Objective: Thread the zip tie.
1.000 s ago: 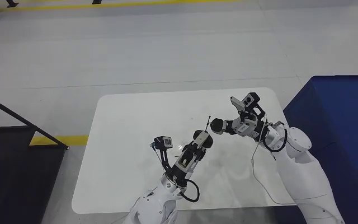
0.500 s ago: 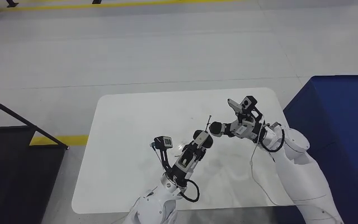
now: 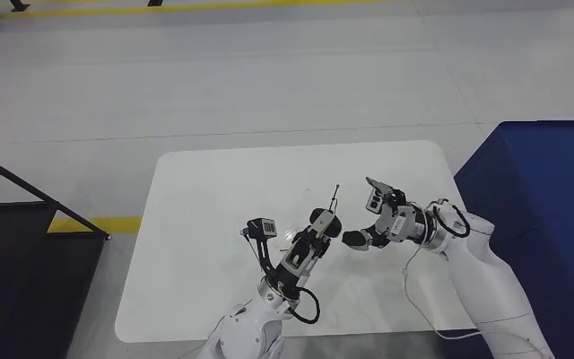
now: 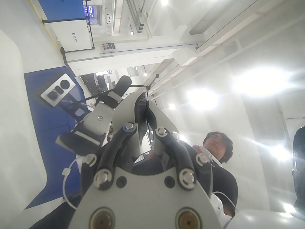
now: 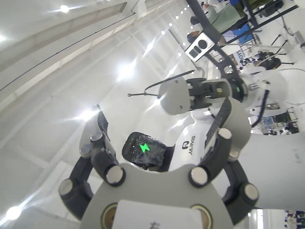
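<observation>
A white table [image 3: 206, 224] with rounded corners and a glossy top stands on a pale floor [image 3: 269, 81]. Its middle lies under the left gripper [image 3: 326, 220], and the right gripper [image 3: 354, 240] hangs over it just beside that one. The widest stretch of tabletop runs away from the left gripper, on the side opposite the right gripper. A small bright glint [image 3: 288, 235] shows on the top behind the left gripper; whether it is a reflection or a thing cannot be told.
</observation>
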{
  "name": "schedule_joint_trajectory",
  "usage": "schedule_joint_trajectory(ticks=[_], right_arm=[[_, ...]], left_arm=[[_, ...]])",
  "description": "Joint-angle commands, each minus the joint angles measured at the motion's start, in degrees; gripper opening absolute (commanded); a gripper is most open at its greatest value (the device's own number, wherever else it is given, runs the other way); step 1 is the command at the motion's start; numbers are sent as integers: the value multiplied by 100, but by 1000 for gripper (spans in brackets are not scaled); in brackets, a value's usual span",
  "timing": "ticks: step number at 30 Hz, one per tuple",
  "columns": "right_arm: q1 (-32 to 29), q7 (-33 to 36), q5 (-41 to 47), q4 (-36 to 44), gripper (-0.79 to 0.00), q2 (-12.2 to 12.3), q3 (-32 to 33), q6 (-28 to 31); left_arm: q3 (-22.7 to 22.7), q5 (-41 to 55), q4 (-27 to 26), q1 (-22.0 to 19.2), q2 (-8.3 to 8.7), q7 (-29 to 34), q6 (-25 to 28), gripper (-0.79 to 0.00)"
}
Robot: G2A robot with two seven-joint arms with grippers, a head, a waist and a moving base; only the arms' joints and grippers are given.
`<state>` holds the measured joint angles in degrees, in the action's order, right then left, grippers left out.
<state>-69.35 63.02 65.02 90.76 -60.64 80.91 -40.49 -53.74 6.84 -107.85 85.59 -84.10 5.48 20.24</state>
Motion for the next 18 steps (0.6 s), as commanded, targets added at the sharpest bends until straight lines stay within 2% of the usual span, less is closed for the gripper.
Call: schedule_joint_trajectory(ticks=[1,4,5,7,8,10,18], right_arm=[[26,-187,316,67,-114,-3,81,-111],[45,-499,419,179,-212,5,133,-213],[49,-613,419,207,-283,8,130,-259],[70,-817,483,252,-339,6,101,-364],[86,-915,534,269,-397,3,81,-421],[116,-1113,569,339,-425,0,36,-491],[171,-1427,646,452,-431,9,-203,-948]], left_arm=[[0,0,0,0,0,0,0,-785],[0,0,0,0,0,0,0,-785],[0,0,0,0,0,0,0,-785],[0,0,0,0,0,0,0,-785],[0,0,0,0,0,0,0,-785],[0,0,0,0,0,0,0,-785],[-5,-12,-31,14,3,3,-50,-785]])
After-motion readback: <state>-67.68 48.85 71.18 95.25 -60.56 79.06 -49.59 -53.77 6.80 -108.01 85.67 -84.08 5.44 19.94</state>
